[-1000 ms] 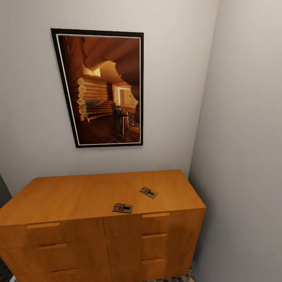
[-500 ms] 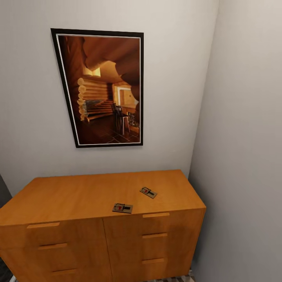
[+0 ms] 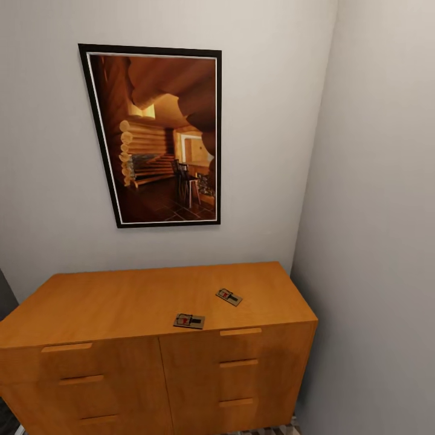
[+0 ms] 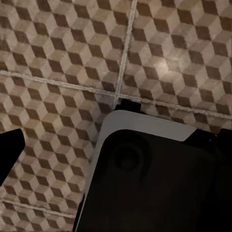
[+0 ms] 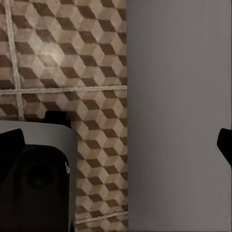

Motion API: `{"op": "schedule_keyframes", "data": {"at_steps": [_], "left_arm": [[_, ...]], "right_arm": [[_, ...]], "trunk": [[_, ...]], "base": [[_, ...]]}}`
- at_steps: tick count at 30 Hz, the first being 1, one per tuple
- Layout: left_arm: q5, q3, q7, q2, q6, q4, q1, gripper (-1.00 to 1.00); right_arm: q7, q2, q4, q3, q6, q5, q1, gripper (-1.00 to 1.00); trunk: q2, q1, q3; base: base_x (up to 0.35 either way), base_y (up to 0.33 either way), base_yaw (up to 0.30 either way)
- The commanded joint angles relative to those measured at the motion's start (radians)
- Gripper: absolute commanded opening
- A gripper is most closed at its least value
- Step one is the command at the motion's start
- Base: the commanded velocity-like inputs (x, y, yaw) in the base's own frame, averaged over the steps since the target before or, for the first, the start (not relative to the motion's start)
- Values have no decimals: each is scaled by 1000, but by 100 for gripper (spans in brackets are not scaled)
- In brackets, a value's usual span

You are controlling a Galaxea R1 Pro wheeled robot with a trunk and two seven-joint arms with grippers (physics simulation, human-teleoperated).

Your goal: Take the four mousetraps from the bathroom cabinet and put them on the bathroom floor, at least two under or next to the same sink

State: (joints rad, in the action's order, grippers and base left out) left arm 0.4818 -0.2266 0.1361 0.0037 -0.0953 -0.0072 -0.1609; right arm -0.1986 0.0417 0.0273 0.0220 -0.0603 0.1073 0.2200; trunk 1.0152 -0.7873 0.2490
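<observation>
Two mousetraps lie on the flat top of the orange-brown cabinet [image 3: 121, 302] in the head view. One mousetrap [image 3: 189, 321] sits near the front edge and the other mousetrap [image 3: 229, 296] a little behind it to the right. Both are small boards with dark wire and a red mark. The cabinet's drawers are closed. My left gripper [image 4: 116, 154] and right gripper [image 5: 116, 145] hang low over the cube-patterned bathroom floor [image 4: 58, 58], each with dark fingertips far apart at the frame edges and nothing between them. The sink is out of view.
A framed picture [image 3: 160, 136] hangs on the wall above the cabinet. A grey side wall [image 3: 374, 241] closes the corner at the cabinet's right end. My own white and dark base [image 4: 145, 179] rests on the tiles, close to a grey wall [image 5: 179, 96].
</observation>
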Motion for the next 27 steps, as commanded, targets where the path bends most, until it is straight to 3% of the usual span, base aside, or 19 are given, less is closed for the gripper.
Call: {"op": "schedule_keyframes", "data": {"at_steps": [1, 4, 11, 17, 27], "left_arm": [[2, -14, 4, 6, -8, -1, 5, 100], [-14, -30, 2, 23, -2, -1, 22, 100], [-52, -65, 0, 62, 21, 0, 62, 100], [-68, -69, 0, 65, 25, 1, 97, 100], [-83, -73, -4, 62, 56, -32, 128, 100]], "right_arm": [[-5, 6, -3, 3, 3, 12, -4, 100], [-7, 20, -20, 11, 19, 22, -21, 100], [-6, 16, -53, 17, 59, 27, -61, 100], [-5, 21, -56, 17, 92, 22, -93, 100], [16, 18, -86, 22, 148, 31, -84, 100]], "trunk": [[1, 0, 1], [1, 0, 1], [1, 0, 1], [1, 0, 1], [1, 0, 1]], "base": [[0, 0, 0], [0, 0, 0], [0, 0, 0], [0, 0, 0], [0, 0, 0]]}}
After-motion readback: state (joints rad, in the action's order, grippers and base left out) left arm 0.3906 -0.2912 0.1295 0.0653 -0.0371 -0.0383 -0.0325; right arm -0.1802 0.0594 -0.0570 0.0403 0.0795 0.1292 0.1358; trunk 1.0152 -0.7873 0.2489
